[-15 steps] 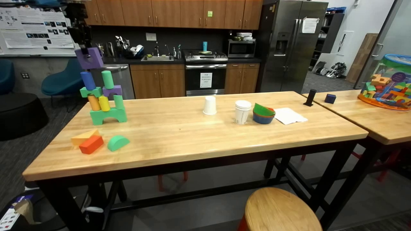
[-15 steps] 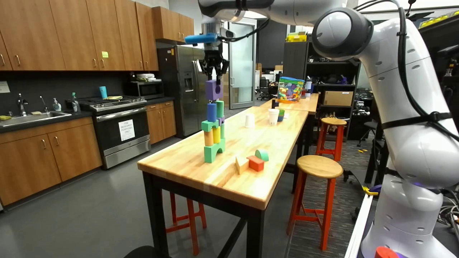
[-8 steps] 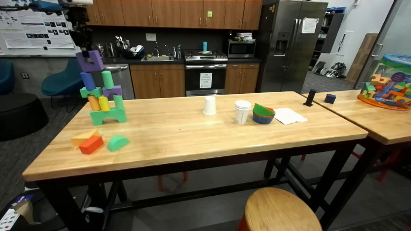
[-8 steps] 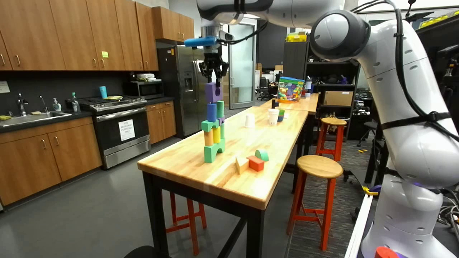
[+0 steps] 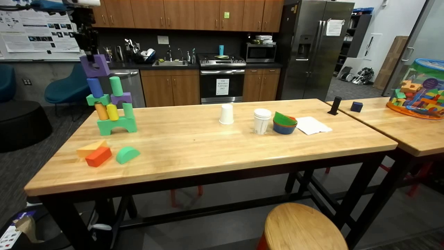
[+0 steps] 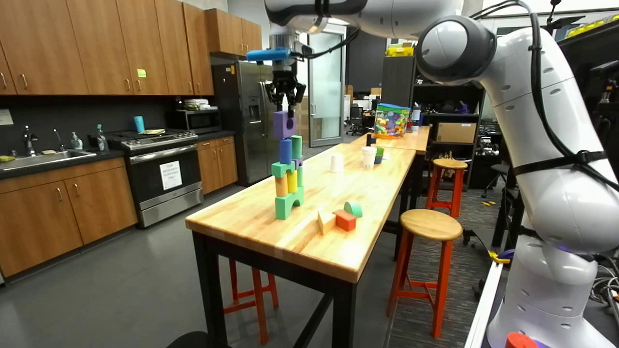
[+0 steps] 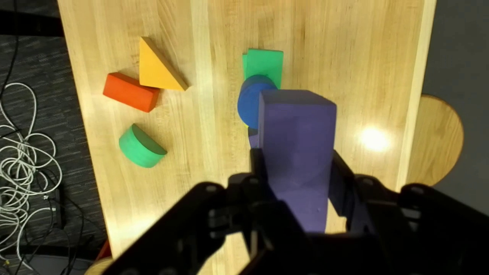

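Observation:
My gripper (image 7: 296, 158) is shut on a purple block (image 7: 300, 133) with a cut-out, its fingers pressing two opposite sides. In both exterior views the purple block (image 5: 95, 72) hangs at the top of a block tower, just over a blue cylinder (image 6: 286, 151); whether they touch I cannot tell. Beside that cylinder stands a green cylinder (image 5: 116, 86) on a smaller purple piece (image 5: 121, 98). Lower down are an orange cylinder (image 5: 102, 112), a yellow cylinder (image 5: 112, 112) and a green arch (image 5: 118, 124) as base. From the wrist, the held block hides much of the tower.
Near the tower lie a red block (image 7: 130, 91), a yellow-orange triangle (image 7: 156, 68) and a green half-round (image 7: 139, 149). Farther along the table (image 5: 194, 159) are white cups (image 5: 227, 114), stacked bowls (image 5: 284, 128) and a paper napkin (image 5: 314, 125). Stools (image 6: 430, 224) flank it.
The gripper with the purple block has come down slightly toward the tower, then shifted a little to the left in both exterior views. The tower and the loose blocks have not moved.

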